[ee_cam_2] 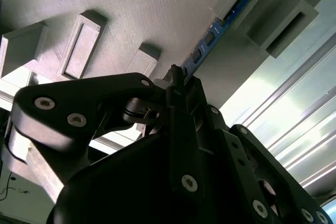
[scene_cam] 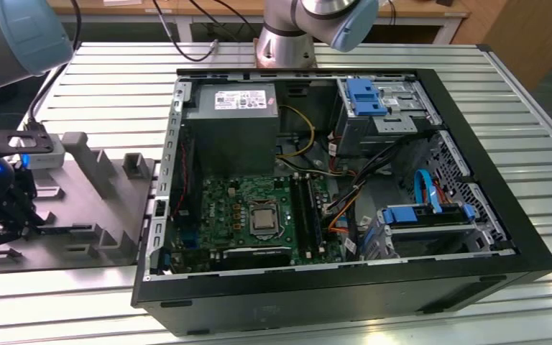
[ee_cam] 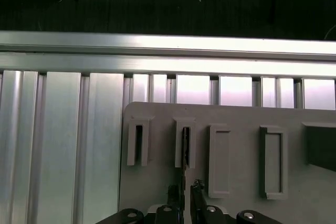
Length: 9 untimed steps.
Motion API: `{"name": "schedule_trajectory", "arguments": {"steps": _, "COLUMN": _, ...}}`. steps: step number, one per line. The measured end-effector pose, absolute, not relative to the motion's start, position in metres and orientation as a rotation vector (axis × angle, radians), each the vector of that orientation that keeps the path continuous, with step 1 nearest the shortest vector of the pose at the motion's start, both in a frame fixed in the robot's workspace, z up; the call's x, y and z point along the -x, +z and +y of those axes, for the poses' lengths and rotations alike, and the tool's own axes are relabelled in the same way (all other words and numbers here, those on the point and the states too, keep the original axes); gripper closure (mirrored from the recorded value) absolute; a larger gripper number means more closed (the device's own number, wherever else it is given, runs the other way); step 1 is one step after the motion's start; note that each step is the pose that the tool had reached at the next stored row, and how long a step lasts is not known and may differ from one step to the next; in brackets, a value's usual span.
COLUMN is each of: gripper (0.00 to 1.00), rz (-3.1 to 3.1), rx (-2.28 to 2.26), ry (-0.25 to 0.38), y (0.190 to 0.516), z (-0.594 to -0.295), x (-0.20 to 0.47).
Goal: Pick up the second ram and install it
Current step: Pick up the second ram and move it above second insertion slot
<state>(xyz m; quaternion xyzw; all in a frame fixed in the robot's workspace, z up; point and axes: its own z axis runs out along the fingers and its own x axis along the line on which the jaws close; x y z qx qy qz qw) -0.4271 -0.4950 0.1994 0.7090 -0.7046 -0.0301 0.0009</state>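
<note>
Second ram (ee_cam_2: 207,39) edge-up in fixture (ee_cam_2: 131,9) slots, far end hidden; hand (ee_cam_2: 177,76) clamped on near end.

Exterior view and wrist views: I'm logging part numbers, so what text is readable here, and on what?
None can be read.
White label on the power supply, exterior view: print too small.
The second ram, second wrist view: no legible marking shows.

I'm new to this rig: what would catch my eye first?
The open computer case, green motherboard exposed, lies mid-table in the exterior view. At that view's left stands the grey fixture. In the second wrist view the end effector is at the second ram slotted there.
</note>
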Motion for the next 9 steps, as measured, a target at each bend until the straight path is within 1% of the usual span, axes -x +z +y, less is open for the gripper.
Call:
{"name": "schedule_trajectory", "arguments": {"steps": 4, "gripper": 0.79, "rz": -2.212, "rx": -2.226, "ry": -0.095, "y": 0.1994, "z": -0.4950, "x": 0.4269}}
{"name": "schedule_trajectory", "arguments": {"steps": 5, "gripper": 0.85, "rz": -2.212, "rx": -2.226, "ry": -0.095, "y": 0.1994, "z": -0.4950, "x": 0.4269}}
{"name": "schedule_trajectory", "arguments": {"steps": 9, "gripper": 0.85, "rz": -2.212, "rx": -2.226, "ry": -0.095, "y": 0.1994, "z": -0.4950, "x": 0.4267}}
